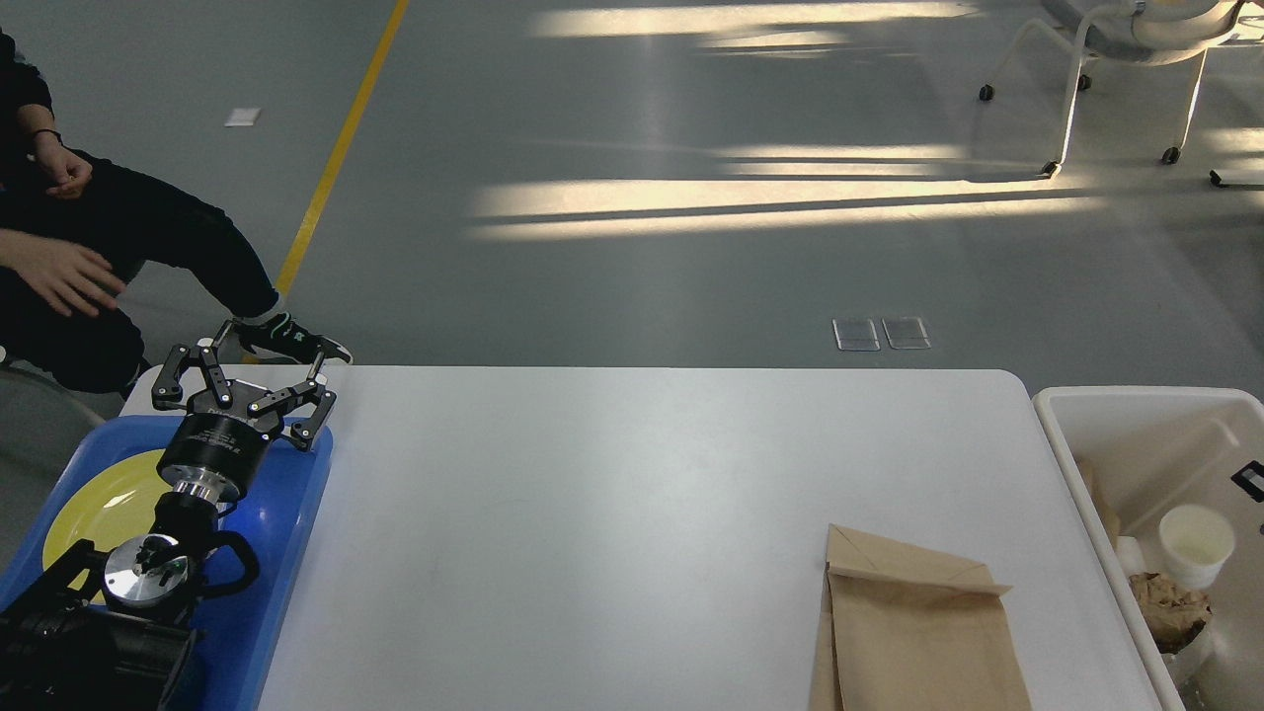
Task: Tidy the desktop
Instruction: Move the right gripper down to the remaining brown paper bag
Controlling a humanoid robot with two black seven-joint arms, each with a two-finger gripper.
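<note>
The white desktop (612, 474) fills the middle of the head view. A brown paper bag (913, 632) lies flat on it at the front right. My left gripper (245, 380) is open and empty, hovering over the far end of the blue tray (296, 553). A white paper cup (1196, 543), just let go, is dropping into the white bin (1055, 415) at the right. Only a small black part of my right gripper (1250, 479) shows at the right edge, just above the cup and apart from it; its fingers are out of view.
The blue tray holds a yellow plate (104, 504) under my left arm. The bin holds crumpled brown paper (1170, 607). A seated person (69, 267) is at the far left, close to the table corner. A chair (1136, 39) stands far right.
</note>
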